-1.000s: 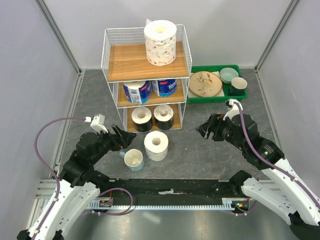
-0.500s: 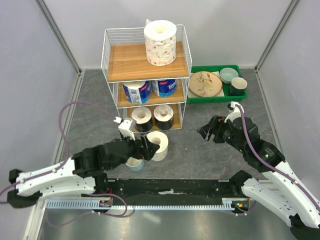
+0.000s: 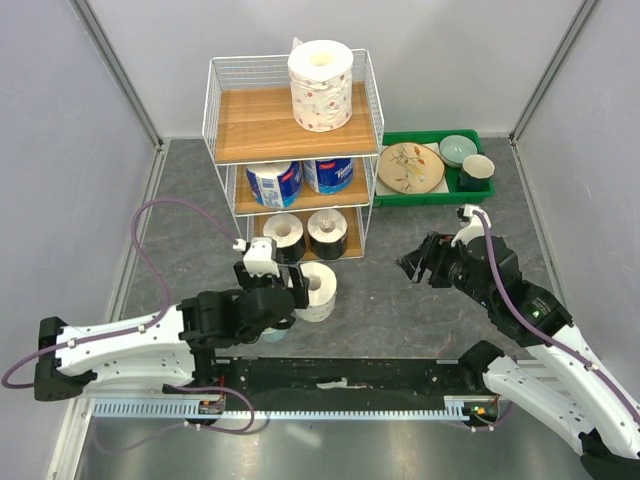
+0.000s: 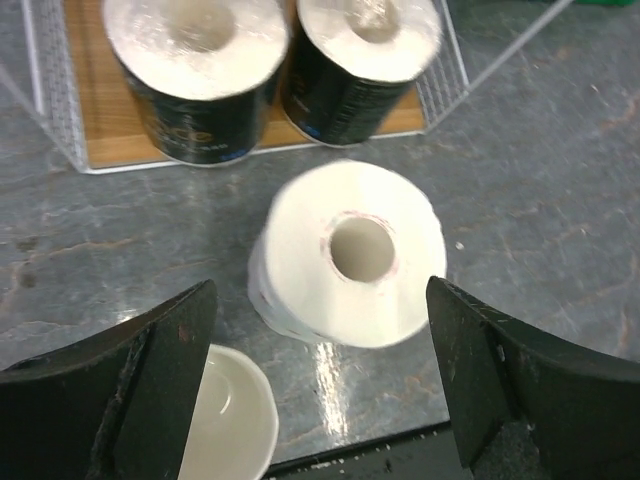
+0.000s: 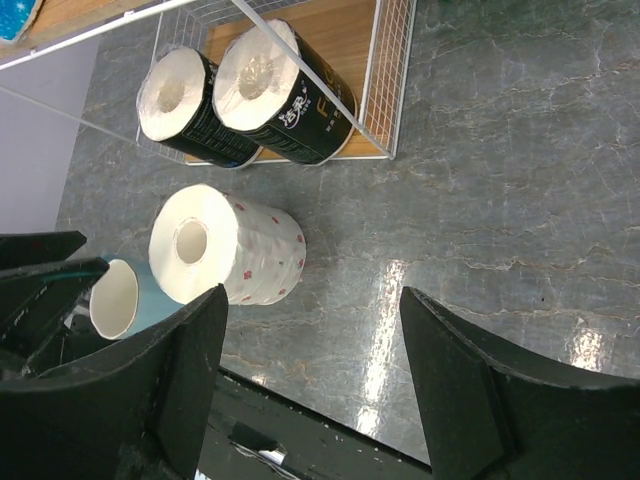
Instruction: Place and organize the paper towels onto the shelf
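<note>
Left hand (image 4: pixel 320 292) is spread wide open, white red-speckled paper roll (image 4: pixel 300 250) upright on the grey bench (image 4: pixel 560 200) between its fingertips (image 4: pixel 195 312).

Overhead camera looks down; 2 wrist cameras share the loose roll (image 4: pixel 300 255).

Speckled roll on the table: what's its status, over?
Left gripper open, lined up on speckled roll, no grip yet. Right gripper open, empty. Roll upright on table, off shelf. Cup close beside it.
</note>
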`<action>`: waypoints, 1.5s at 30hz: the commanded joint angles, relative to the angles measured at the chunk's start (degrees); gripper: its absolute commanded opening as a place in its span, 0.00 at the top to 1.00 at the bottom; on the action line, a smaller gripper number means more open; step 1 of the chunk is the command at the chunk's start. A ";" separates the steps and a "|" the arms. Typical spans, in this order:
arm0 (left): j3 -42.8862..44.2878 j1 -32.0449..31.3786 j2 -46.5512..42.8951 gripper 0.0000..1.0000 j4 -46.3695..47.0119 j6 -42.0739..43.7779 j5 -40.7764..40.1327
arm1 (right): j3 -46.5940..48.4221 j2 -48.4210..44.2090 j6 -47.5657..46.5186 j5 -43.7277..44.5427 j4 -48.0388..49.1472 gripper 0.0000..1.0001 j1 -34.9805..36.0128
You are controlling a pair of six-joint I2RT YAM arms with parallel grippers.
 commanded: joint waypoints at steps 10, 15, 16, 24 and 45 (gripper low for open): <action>-2.98 14.24 5.35 0.16 14.42 11.52 13.70 | -0.96 -0.89 0.47 1.02 0.71 0.22 0.16; -3.60 14.51 6.76 0.19 16.97 14.69 18.19 | -1.40 -0.89 0.56 1.20 0.62 0.21 0.16; -3.77 14.60 7.02 0.20 16.89 14.87 18.73 | -1.49 -0.98 0.47 1.11 0.62 0.21 0.07; -4.04 14.60 8.17 0.23 11.90 11.98 21.63 | -1.49 -1.07 0.56 1.37 0.45 0.21 0.15; -2.46 17.23 14.58 0.27 11.97 9.95 20.22 | -1.40 -0.54 0.65 1.11 0.45 0.21 0.07</action>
